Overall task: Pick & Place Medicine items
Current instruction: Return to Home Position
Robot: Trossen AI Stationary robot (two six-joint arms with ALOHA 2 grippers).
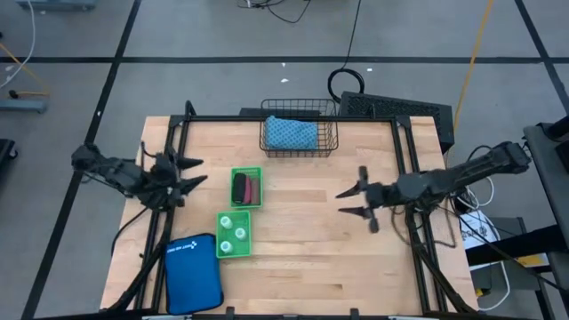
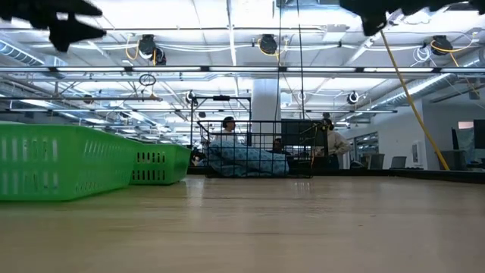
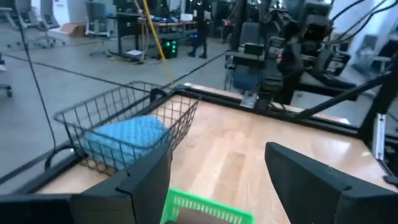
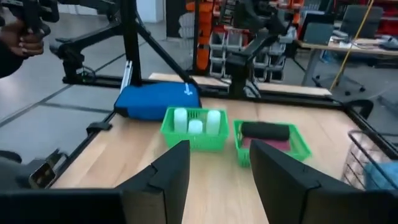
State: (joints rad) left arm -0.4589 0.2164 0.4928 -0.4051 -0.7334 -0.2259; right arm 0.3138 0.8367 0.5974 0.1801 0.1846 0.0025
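We judge the sorting done: bottles (image 1: 235,234) and oblong pieces (image 1: 246,188) lie in the bins (image 1: 246,170); left pincer (image 1: 197,172) and right pincer (image 1: 342,203) flank them, released.

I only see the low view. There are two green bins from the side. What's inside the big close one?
Observer: Three white bottles stand in that near bin.
Operator: What about the farther bin?
Observer: The farther bin holds a black piece and a pink piece.
Operator: Are the grippers holding anything?
Observer: No. The left gripper and the right gripper are both open and empty, one over each side of the table.
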